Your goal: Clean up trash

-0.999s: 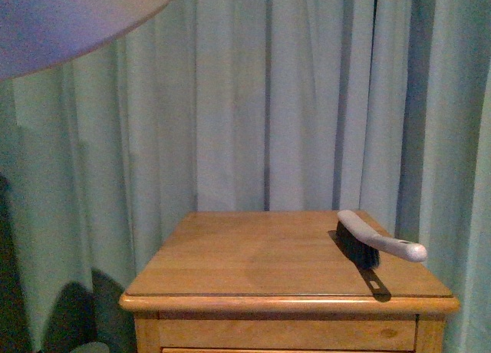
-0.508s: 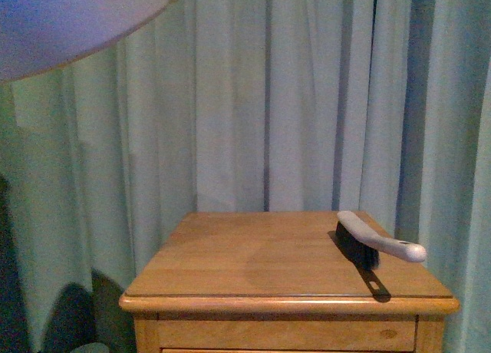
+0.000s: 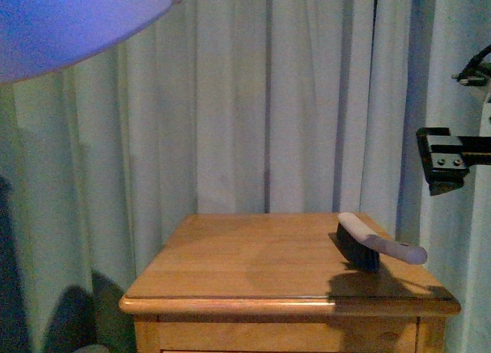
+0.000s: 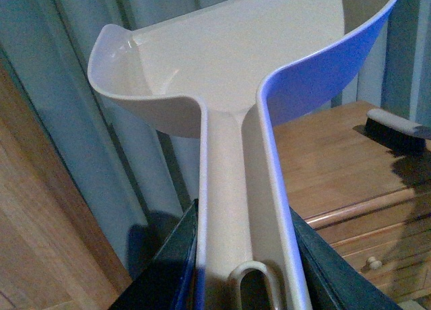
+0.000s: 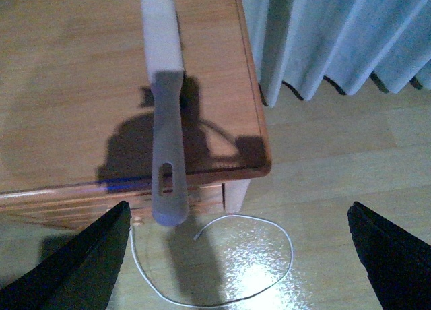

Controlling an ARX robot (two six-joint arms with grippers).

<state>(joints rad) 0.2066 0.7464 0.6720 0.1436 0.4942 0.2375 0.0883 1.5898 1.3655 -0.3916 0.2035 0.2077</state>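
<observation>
Clamping dustpan (image 4: 236, 54), left gripper (image 4: 246, 269) mostly cropped.

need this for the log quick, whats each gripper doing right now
left gripper: shut on the dustpan handle
right gripper: open, holding nothing

The honey-coloured rectangular wooden nightstand (image 3: 253, 253) has a smooth, softly glossy varnished top. At its 3 o'clock edge lies a long hand brush (image 3: 380, 242) with a matt pale plastic handle and black bristles. The white-and-blue scoop-shaped plastic dustpan (image 4: 236, 54) looks smooth and faintly shiny. The pleated pale cloth curtains (image 3: 268, 100) are matt, and the light wood-plank floor (image 5: 323, 162) is glossy.
</observation>
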